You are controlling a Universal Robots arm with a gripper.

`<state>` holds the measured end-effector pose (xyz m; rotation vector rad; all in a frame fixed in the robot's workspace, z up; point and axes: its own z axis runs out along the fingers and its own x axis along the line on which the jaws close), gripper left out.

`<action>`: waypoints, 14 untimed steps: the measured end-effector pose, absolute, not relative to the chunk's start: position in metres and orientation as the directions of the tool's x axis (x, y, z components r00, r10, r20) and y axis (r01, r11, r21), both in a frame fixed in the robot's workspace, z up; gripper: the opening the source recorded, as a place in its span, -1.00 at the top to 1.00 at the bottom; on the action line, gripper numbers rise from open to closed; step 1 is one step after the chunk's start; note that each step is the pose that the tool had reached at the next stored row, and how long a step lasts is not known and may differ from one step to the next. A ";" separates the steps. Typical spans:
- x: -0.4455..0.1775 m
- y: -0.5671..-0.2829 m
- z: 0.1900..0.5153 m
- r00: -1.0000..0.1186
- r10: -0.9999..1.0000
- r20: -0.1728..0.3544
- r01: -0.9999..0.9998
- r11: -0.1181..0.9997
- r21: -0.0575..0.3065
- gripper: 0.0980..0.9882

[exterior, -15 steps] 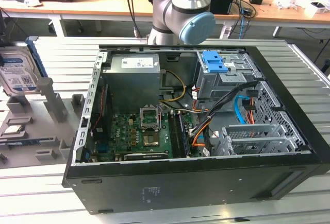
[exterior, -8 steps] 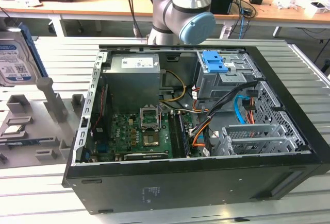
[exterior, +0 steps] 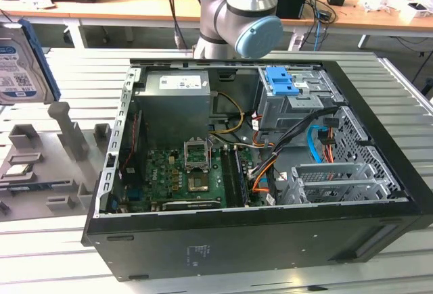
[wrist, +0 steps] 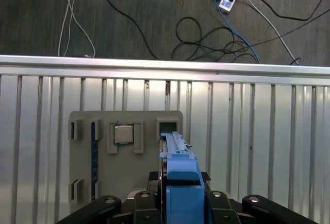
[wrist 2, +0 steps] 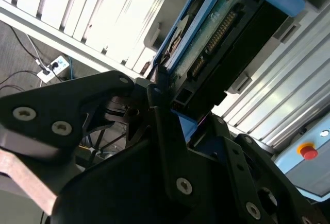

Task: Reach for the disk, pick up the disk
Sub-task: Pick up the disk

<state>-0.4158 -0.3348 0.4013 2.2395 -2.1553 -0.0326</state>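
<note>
The disk (exterior: 19,64) hangs upright at the exterior view's left edge, above the grey fixture, its white-and-blue label and a blue side rail showing. In the first wrist view the disk (wrist: 179,177) stands edge-on, its blue rail clamped by my gripper (wrist: 180,183), which is shut on it over the fixture's slot. The second wrist view has the disk's (wrist 2: 216,44) green circuit-board side and blue rails close up, with my gripper's (wrist 2: 157,98) black fingers (wrist 2: 165,126) pressed on its end.
The grey post fixture (exterior: 64,152) lies on the slatted metal table (exterior: 40,253) and holds a small silver chip (wrist: 122,134). An open computer case (exterior: 270,192) with a blue clip (exterior: 282,81) sits to the exterior view's right. Cables lie on the floor (wrist: 216,33) past the table edge.
</note>
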 end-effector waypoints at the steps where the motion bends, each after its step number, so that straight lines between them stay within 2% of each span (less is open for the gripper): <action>1: -0.416 -0.335 0.404 0.038 -0.999 0.008 -0.999 -0.038 0.038 0.40; 14: -0.415 -0.334 0.435 0.038 -0.999 0.008 -0.999 -0.038 0.039 0.40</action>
